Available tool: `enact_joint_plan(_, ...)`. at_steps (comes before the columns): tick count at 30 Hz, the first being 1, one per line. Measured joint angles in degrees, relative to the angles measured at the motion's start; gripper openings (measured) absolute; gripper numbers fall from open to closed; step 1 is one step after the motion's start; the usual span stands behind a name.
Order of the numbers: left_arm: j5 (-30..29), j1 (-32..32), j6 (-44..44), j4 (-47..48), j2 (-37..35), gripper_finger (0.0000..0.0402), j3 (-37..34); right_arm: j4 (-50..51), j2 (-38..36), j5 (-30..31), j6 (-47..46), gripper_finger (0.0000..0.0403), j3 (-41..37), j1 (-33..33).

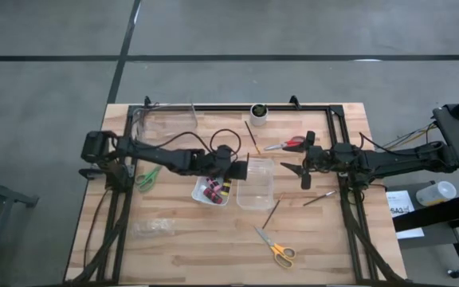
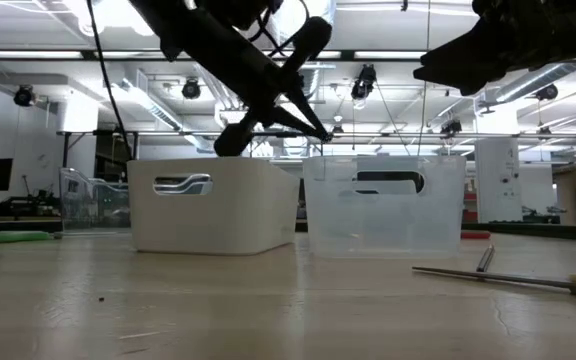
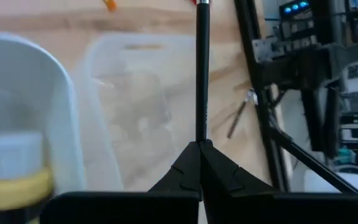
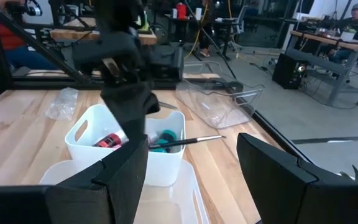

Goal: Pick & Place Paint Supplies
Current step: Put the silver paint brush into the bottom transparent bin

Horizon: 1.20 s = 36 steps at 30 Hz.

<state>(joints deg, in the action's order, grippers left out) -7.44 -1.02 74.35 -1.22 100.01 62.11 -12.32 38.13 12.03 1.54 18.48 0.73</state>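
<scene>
Brush (image 3: 201,74), thin, dark and straight, pinched at one end between the closed fingers (image 3: 185,171) of the left gripper (image 3: 201,146). Held level above the table near its middle, over the edge where the white bin (image 1: 200,194) meets the clear bin (image 1: 255,191), free end pointing to the far side of the table. Likely very light and stiff, smooth along the handle, so prone to swivelling or slipping in a pinch at the very end; better taken nearer mid-length, across the shaft, bristle end left alone. No real risk of breakage from a short drop.

Below and left, in the white bin: paint bottles (image 1: 212,190), red and yellow-and-black. Clear bin seemingly without contents, though hard to tell through its walls.

Further right, just beyond the clear bin: right gripper (image 4: 191,165), raised, fingers spread wide, holding nothing.

Loose on the table: three more brushes (image 1: 271,214), one far and two right of centre, red scissors (image 1: 287,144) far, yellow scissors (image 1: 276,251) near.
</scene>
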Motion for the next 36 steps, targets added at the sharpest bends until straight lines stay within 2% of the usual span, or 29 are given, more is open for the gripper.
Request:
enact_joint_plan(9,-3.2,-5.6,5.3,-0.4,1.2,0.0002,0.2,0.1,0.3,0.0,0.0,0.0244,0.0,0.0)
enact_joint_plan(14,-3.9,-5.8,7.8,-0.3,2.7,0.0002,0.2,0.1,0.3,0.0,0.0,0.0244,0.0,0.0)
enact_joint_plan(22,1.5,-5.6,14.0,-0.4,5.4,0.0002,0.2,0.1,0.3,0.0,0.0,0.0244,0.0,0.0)
enact_joint_plan(31,1.6,-5.2,14.2,0.8,6.0,0.0004,0.2,0.1,0.3,0.0,0.0,0.0244,0.0,0.0)
enact_joint_plan(36,1.5,-5.0,14.0,1.0,6.0,0.0038,0.2,0.1,0.3,0.0,0.0,0.0244,0.0,0.0)
